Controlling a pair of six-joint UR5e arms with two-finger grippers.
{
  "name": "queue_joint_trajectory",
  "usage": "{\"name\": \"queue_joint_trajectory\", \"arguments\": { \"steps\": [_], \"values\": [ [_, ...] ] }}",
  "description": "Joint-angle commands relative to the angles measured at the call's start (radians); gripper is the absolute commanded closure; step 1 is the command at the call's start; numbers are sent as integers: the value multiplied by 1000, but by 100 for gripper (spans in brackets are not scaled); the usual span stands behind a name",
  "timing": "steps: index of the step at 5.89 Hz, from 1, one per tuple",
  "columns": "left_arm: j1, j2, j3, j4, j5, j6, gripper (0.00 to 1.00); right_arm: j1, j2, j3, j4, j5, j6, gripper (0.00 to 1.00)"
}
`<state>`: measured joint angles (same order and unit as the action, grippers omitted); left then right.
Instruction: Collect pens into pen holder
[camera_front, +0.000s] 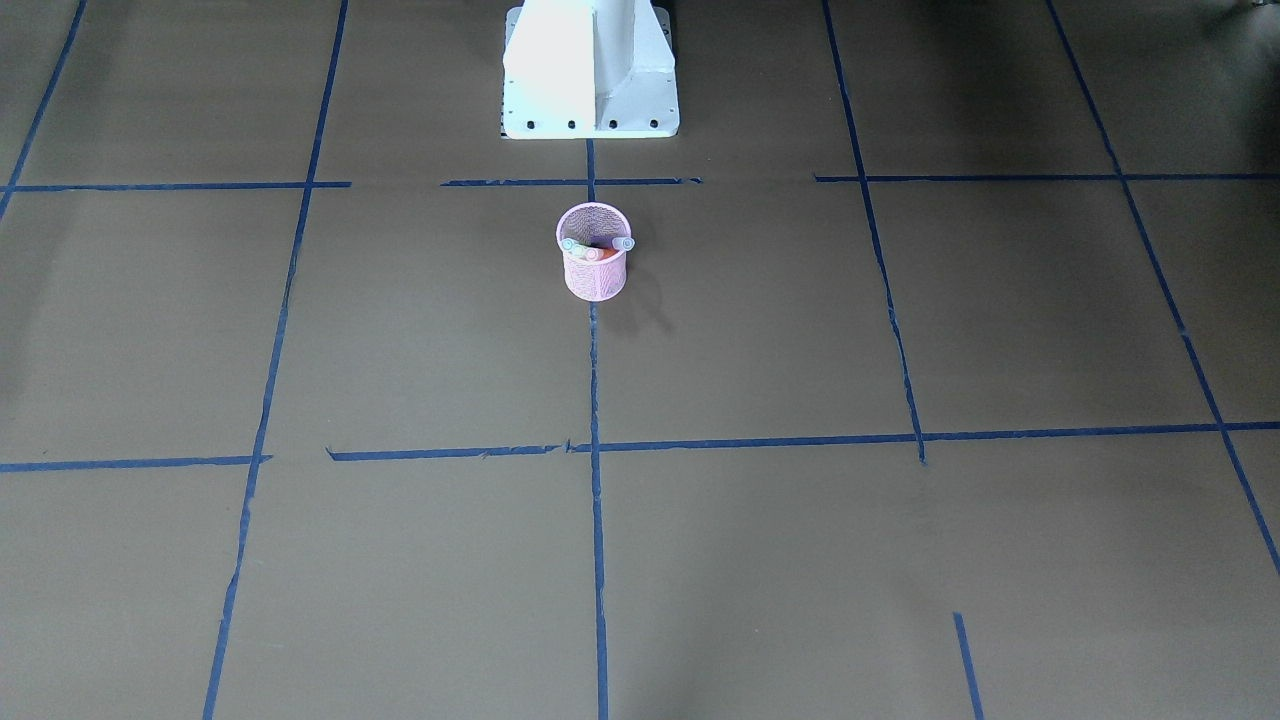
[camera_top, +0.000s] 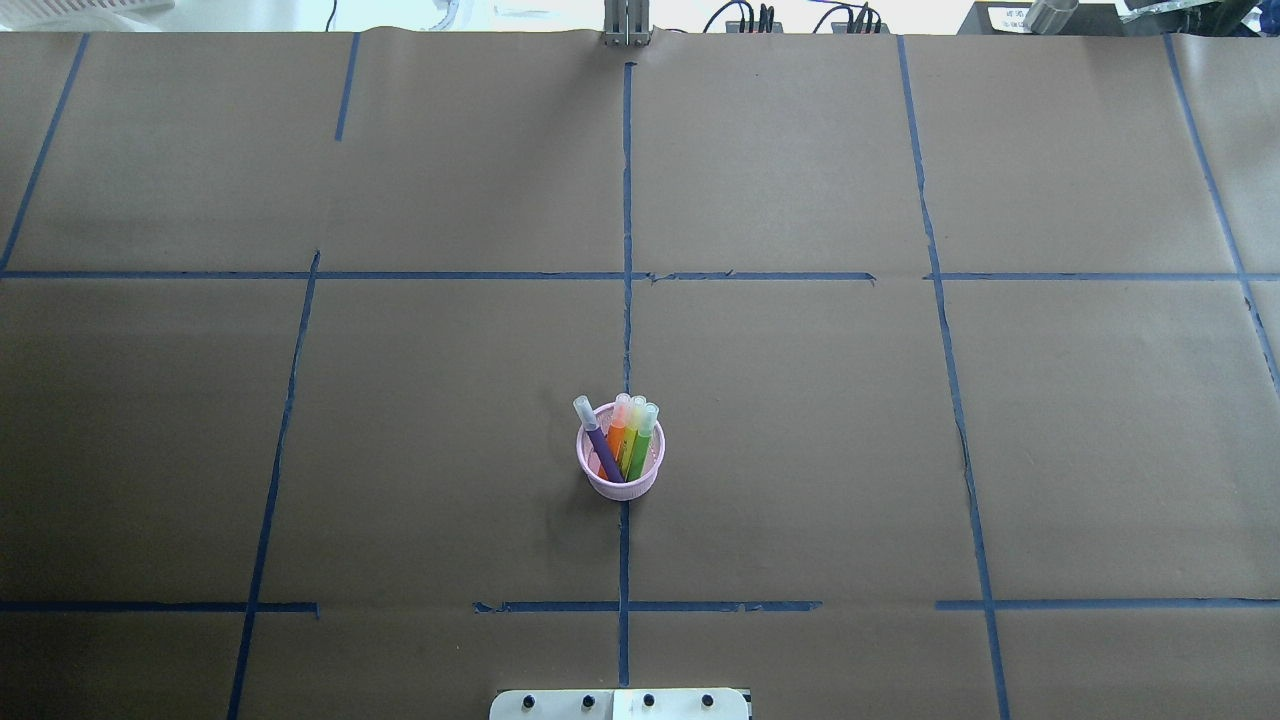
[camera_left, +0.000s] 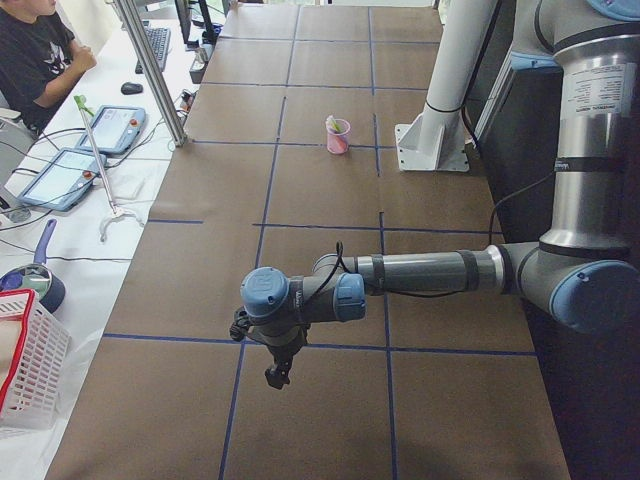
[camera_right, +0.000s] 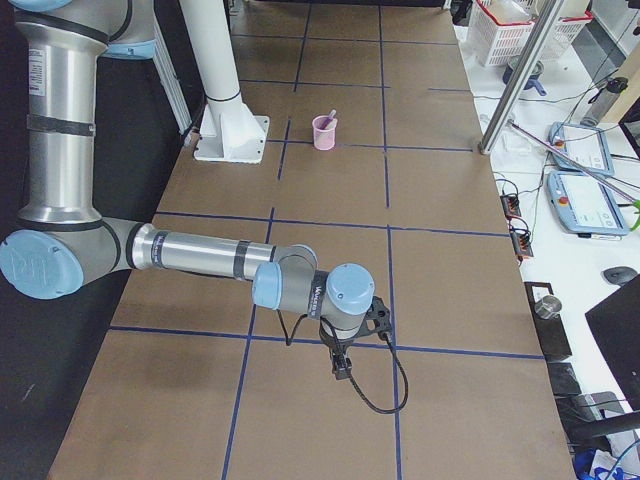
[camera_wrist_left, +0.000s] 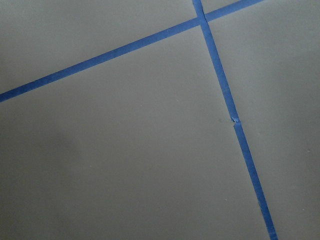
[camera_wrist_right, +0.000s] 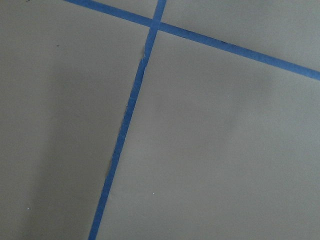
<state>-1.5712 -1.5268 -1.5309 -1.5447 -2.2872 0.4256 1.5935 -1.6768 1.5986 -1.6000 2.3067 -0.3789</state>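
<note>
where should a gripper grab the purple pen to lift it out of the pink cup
Take the purple pen by its pale cap end, coming straight down from above. That end stands above the rim of the pen holder and leans apart from the other pens. The rest of its barrel sits inside the mesh.

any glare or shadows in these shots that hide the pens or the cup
Front-facing view: the robot base is blown out white, and the pen holder throws a soft shadow toward the lower right. Overhead view: even light, pens clear in colour, a washed-out strip past the far edge of the brown paper. Wrist views: only that paper and blue tape, with faint dim patches.
</note>
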Motion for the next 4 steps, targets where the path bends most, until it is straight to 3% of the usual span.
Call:
{"name": "queue_joint_trajectory", "arguments": {
  "steps": [1,4],
  "values": [
    [-1,-1,0,0,0,1,0,-1,0,3,2,-3,-1,0],
    [-1,-1,0,0,0,1,0,0,-3,1,2,-3,-6,0]
  ]
}}
